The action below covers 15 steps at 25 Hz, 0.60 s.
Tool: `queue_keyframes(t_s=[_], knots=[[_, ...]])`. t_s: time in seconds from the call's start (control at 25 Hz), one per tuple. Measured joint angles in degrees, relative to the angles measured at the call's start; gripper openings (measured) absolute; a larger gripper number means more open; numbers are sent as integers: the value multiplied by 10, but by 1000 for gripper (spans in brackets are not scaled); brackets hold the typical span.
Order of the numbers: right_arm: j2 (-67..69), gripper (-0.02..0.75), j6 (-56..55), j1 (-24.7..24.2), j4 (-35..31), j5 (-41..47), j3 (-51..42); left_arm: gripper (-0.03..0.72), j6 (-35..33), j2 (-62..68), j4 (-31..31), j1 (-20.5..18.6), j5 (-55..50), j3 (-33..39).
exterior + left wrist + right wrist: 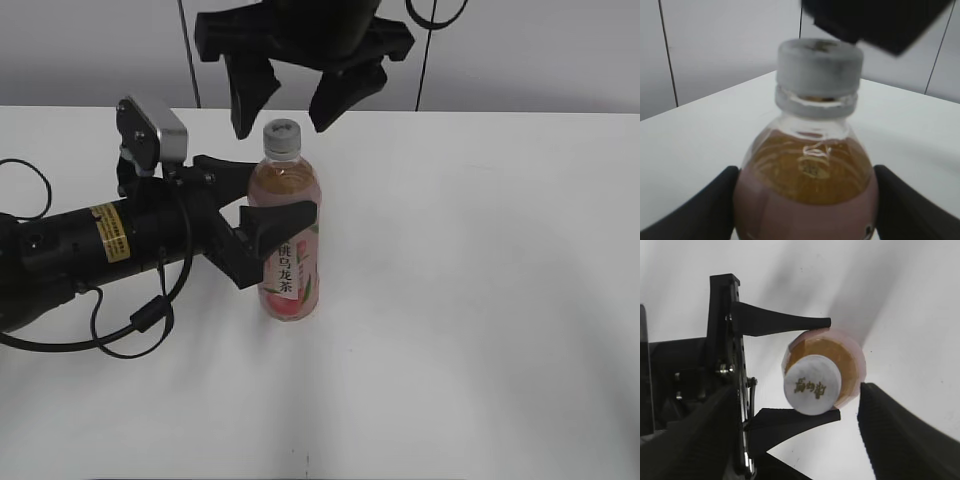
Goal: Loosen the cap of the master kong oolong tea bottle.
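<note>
The master kong oolong tea bottle stands upright on the white table, amber tea above a pink peach label. Its white cap is on the neck. My left gripper is shut on the bottle's body just below the shoulder, one finger on each side; the left wrist view shows the bottle between the fingers and the cap above. My right gripper hangs open just above the cap, fingers spread to both sides and not touching it. From the right wrist view the cap shows from above with dark print, the bottle beneath.
The white table spreads round the bottle. The left arm with its black cable lies across the table's left side. A grey wall stands behind.
</note>
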State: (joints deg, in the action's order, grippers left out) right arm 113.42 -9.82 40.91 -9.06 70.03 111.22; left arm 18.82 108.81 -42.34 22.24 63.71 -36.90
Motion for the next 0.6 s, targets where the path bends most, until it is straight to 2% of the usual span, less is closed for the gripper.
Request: queue_keyframes(t_s=[0.2,0.4,0.6], knots=[[10,552,0,0,0,0,-1,475,0,0,0,0,0,0],[14,498,0,0,19,0,-1,475,0,0,0,0,0,0],[15,480,0,0,23,0,-1,475,0,0,0,0,0,0]])
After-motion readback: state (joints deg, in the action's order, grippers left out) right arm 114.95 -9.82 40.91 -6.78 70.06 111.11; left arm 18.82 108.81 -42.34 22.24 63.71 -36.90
